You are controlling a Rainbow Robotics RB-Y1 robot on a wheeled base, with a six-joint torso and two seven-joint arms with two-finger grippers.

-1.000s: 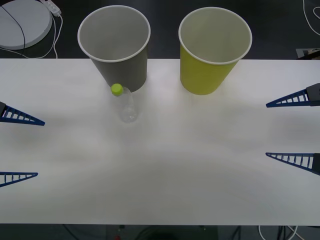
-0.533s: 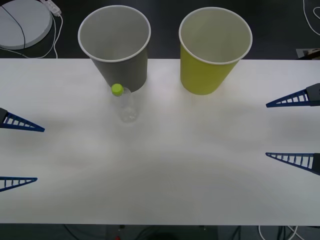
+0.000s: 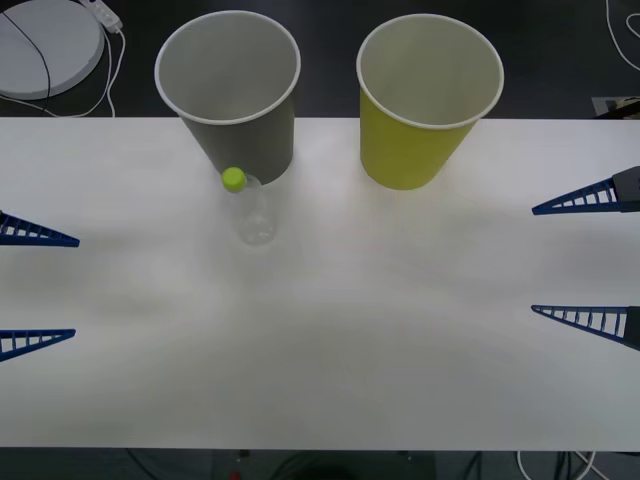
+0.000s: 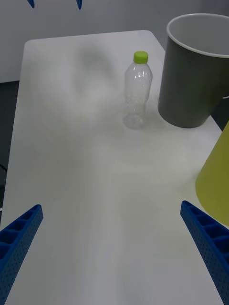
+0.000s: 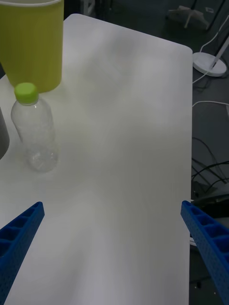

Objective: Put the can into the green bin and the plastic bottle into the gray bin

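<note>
The plastic bottle (image 3: 254, 212) stands upright on the white surface (image 3: 330, 330), just in front of the gray bin (image 3: 232, 90), with the green bin (image 3: 425, 100) beside that bin toward the robot's right. The left gripper (image 3: 30, 287) hovers at the surface's left edge and the right gripper (image 3: 590, 258) at its right edge. Both have their fingers spread wide, holding nothing, well apart from the bottle.

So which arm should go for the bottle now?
Left, probably. The bottle stands upright on the table's left half, just in front of the gray bin, nearer the open left gripper. The open right gripper waits at the far right edge.
</note>
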